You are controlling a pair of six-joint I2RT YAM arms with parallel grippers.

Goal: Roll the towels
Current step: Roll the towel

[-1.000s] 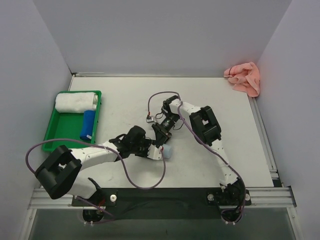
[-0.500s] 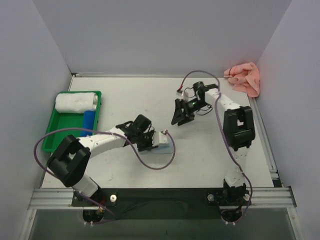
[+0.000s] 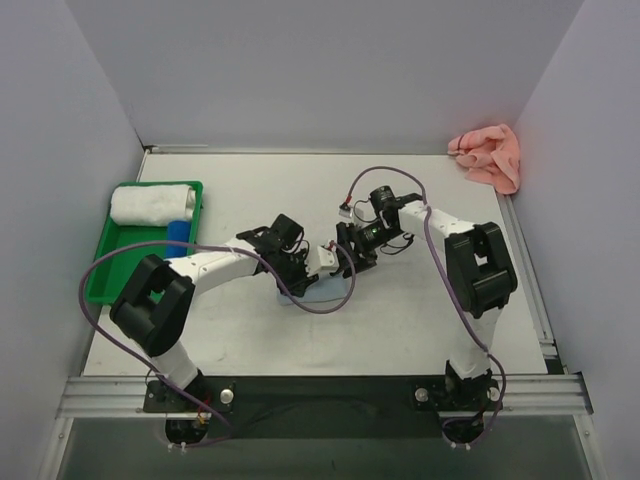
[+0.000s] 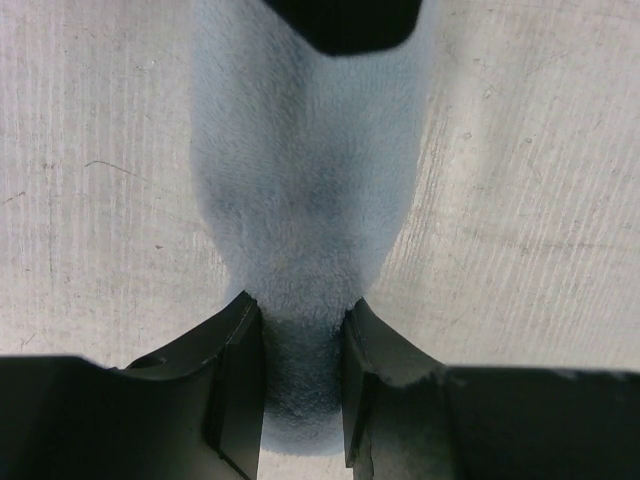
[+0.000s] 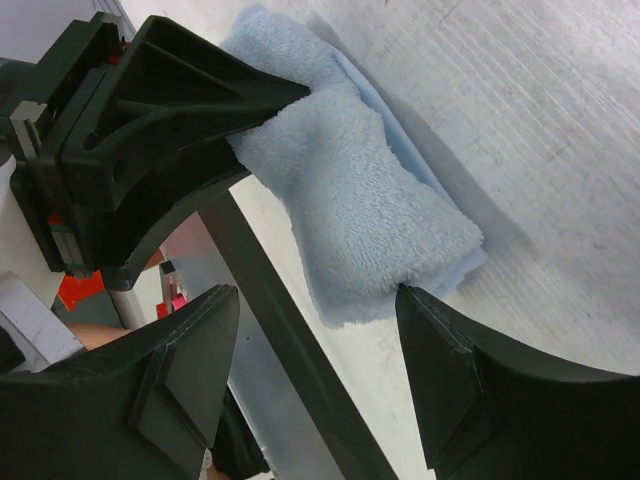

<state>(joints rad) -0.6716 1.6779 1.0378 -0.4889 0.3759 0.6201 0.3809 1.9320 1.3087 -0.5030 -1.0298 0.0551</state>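
Grey walls box in a white surface (image 3: 420, 300). At its middle lies the blue towel (image 4: 300, 200) – not flat, but bunched into a thick, loose bundle on a thinner layer of its own cloth. It is not yet a tidy cylinder.

The left jaws are clamped on one end of it. The left wrist view shows the pile pinched narrow between the two pads, and the grip probably serves to anchor the bundle and stop it springing open.

The right jaws stand apart, holding nothing. In the right wrist view the free end of the towel lies ahead of them and between them, so I judge they are set to take that end and tighten or turn the roll.

Further out, the pink towel (image 3: 487, 157) sits crumpled in the upper right corner of the top view, against the wall – untouched and well apart from both arms, so likely next in line. At the left a green tray (image 3: 100, 275) holds a white roll (image 3: 150, 203) and a dark blue roll (image 3: 178, 235), which suggests finished rolls go there.
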